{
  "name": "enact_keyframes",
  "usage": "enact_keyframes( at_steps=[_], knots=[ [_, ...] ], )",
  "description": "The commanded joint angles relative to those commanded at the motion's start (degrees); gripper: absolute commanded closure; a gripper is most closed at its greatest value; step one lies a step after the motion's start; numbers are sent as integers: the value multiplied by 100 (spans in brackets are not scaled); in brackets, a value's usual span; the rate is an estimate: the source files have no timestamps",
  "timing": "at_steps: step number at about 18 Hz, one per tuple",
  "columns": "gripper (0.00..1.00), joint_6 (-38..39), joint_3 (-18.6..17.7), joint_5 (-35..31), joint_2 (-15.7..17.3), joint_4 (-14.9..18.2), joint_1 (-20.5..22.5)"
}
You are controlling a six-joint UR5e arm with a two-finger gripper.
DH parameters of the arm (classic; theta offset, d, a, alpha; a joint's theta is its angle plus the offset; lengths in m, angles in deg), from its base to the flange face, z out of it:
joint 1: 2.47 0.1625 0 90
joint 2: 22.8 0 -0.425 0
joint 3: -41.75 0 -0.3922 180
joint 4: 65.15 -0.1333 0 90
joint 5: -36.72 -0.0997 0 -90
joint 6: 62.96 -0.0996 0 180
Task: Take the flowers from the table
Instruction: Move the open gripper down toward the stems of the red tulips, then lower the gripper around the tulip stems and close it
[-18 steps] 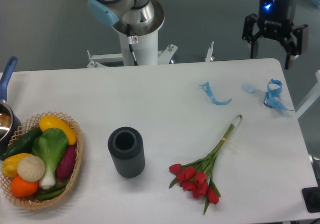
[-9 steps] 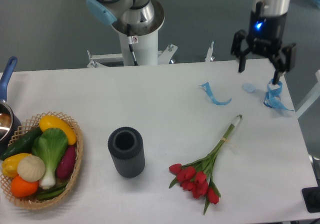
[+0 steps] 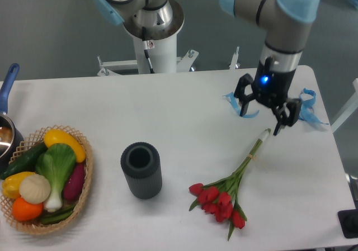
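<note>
One gripper (image 3: pixel 260 116), black, two-fingered, carried on a grey arm with blue joint caps; a blue light glows on its body. Its fingers (image 3: pixel 244 107) are spread apart and hold nothing, tips pointing down at the desk (image 3: pixel 168 105).

One bunch of flowers (image 3: pixel 230 189): red tulips on long thin green stems, tied together, lying flat on the desk. The cut stem ends lie just below the gripper, close to its right-hand fingertip as the camera sees it, though whether they touch cannot be told. The red heads lie farther off, below and a little left of the gripper in the picture, toward the desk's near edge.

Several curled blue ribbon strips: one (image 3: pixel 241 109) partly hidden behind the gripper, another (image 3: pixel 306 107) just beside it toward the desk's right edge.

One dark ribbed cylindrical cup (image 3: pixel 141 170), upright, open at the top, well apart from the gripper, toward the left and nearer the camera.

One wicker basket (image 3: pixel 84 195), far to the left of the gripper at the desk's edge, holding assorted vegetables, among them a green leafy vegetable (image 3: pixel 55 170) with a white stalk.

One pot with a blue handle (image 3: pixel 6 86), cut off by the left edge of the picture, beyond the basket.
</note>
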Motion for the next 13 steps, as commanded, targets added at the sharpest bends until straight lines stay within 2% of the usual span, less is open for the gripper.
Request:
enact_keyframes(
  at_steps=[1, 4, 13],
  knots=[
    [0, 62, 0, -175, -97, -185, -26],
    [0, 221, 35, -668, -369, -433, -202],
    [0, 142, 9, -686, -1081, -662, -255]
  ],
)
